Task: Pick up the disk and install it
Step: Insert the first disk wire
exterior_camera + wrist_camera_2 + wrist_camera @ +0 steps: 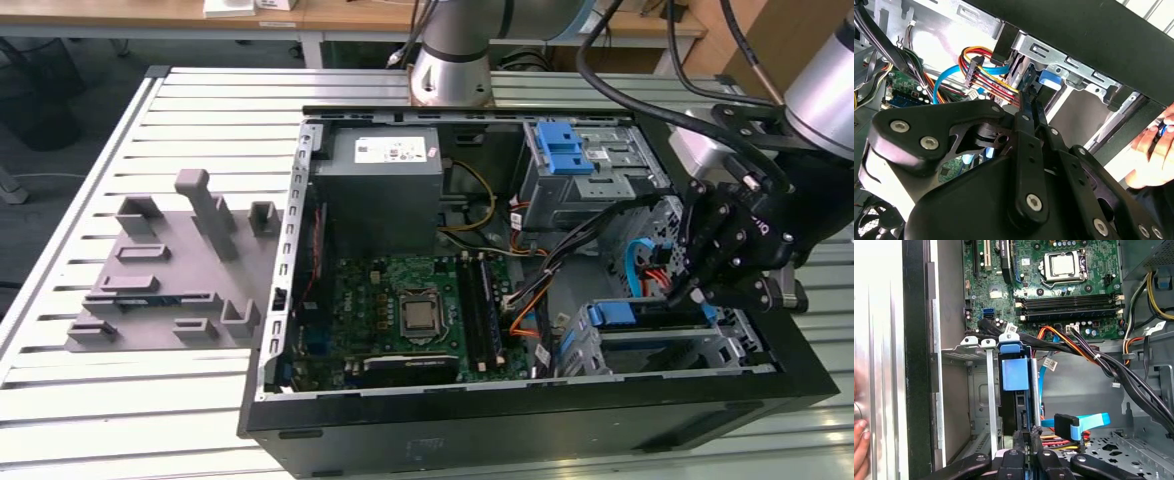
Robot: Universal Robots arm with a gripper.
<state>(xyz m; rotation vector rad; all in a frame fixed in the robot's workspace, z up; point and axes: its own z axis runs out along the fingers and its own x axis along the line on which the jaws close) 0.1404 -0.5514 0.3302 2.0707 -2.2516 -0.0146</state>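
Observation:
The disk (1015,371) stands on edge in the metal drive cage (988,390) at the case's front corner. Its blue carrier tab faces the motherboard and its dark body (1022,412) runs back toward me. In the exterior view the carrier's blue tab (615,314) shows in the cage at the exterior view's right. My gripper (690,288) hangs over that cage. Its black fingers (1022,436) are shut side by side, narrower than the disk, right at the disk's rear edge. In the second wrist view the gripper (1032,100) points at the blue tab (1049,79).
Bundled cables (1104,362) and a blue data cable with a black plug (1068,423) cross beside the cage. The motherboard (414,310), grey power supply (387,165) and blue latch (561,148) fill the case. A grey fixture plate (174,270) lies beside it. A person's hand (1154,150) is near the case wall.

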